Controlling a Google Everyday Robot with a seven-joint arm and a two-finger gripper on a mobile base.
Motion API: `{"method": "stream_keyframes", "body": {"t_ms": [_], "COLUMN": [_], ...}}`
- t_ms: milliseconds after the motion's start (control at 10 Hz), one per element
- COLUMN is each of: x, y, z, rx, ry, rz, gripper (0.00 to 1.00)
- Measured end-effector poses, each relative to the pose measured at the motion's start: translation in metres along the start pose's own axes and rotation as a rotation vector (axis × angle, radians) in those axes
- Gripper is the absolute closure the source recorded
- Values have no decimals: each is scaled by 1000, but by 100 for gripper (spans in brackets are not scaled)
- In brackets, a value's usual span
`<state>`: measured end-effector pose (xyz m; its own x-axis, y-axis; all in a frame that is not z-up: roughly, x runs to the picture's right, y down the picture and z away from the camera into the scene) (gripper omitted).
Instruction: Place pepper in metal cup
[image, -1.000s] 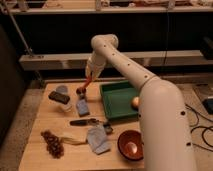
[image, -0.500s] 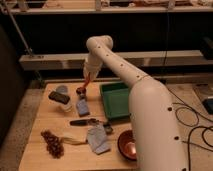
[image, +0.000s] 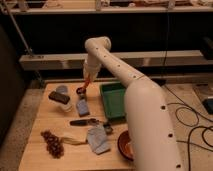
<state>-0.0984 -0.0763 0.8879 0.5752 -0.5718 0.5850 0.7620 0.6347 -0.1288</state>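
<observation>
Pepper (image: 88, 80), slim and orange-red, hung nearly upright below the hand (image: 88, 76), which was closed on its upper end at about eleven o'clock on the bench (image: 37, 125). Its lower tip pointed down at the metal cup (image: 80, 91), a small dark round vessel standing on the wood just below and slightly toward seven o'clock of the pepper; whether the tip touched the cup could not be told. The white arm (image: 145, 110) reached in from the five o'clock corner, bent at an elbow high above the bench's far edge, and dropped to the hand. At nine o'clock of the cup lay a dark brown block (image: 59, 97) on a pale object. Just toward six o'clock of the cup sat a blue-grey sponge (image: 82, 107). A green tray (image: 113, 100) occupied the three o'clock side. Near the bench centre lay a dark-handled tool (image: 85, 122), with a blue-grey cloth (image: 97, 139) toward six o'clock of it. A bunch of dark grapes (image: 52, 143) rested at seven o'clock, and a red-brown bowl (image: 124, 145) showed at five o'clock, partly hidden by the arm.
</observation>
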Motion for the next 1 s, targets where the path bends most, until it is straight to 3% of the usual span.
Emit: {"method": "stream_keyframes", "body": {"t_ms": [1000], "x": [1], "y": [-8], "z": [19], "rx": [-39], "ry": [-5], "rz": [-10], "gripper": [86]}}
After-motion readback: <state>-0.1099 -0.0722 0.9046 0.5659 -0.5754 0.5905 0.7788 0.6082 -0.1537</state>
